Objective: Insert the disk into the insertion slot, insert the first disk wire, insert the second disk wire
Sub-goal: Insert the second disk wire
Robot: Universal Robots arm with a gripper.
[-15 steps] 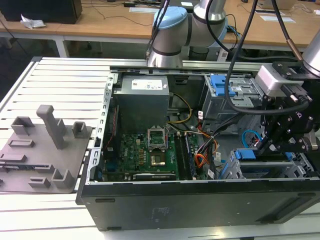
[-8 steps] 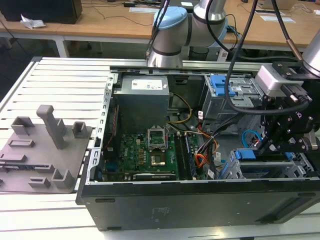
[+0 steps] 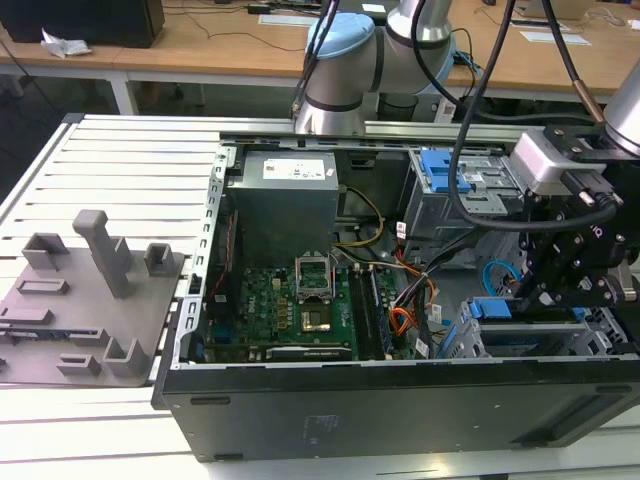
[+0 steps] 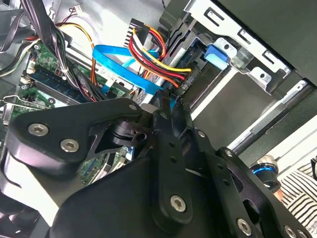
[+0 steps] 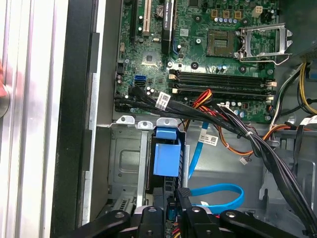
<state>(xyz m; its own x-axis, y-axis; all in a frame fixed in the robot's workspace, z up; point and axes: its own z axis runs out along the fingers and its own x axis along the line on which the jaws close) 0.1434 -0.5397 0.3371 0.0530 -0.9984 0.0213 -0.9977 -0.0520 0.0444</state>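
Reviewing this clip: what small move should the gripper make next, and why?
Probably ease the plug a little further toward the disk. The gripper appears shut on the plug end of the second disk wire, close beside the disk sitting in the insertion slot. The orange, red and black bundle already looks plugged in.

An open computer case [image 3: 400, 400] lies on a slatted table [image 3: 130, 160] in the exterior view, a fixture plate [image 3: 80, 300] beside it at nine o'clock. Inside, the motherboard [image 3: 290, 310] sits at centre, the power supply [image 3: 285, 205] at its twelve o'clock. The insertion slot [image 3: 545, 345] occupies the case's four o'clock corner, the gripper [image 3: 545, 290] above it. In the second wrist view, the second disk wire [image 4: 119, 62] runs beside a wire bundle [image 4: 153, 54] toward the disk [image 4: 198, 64].
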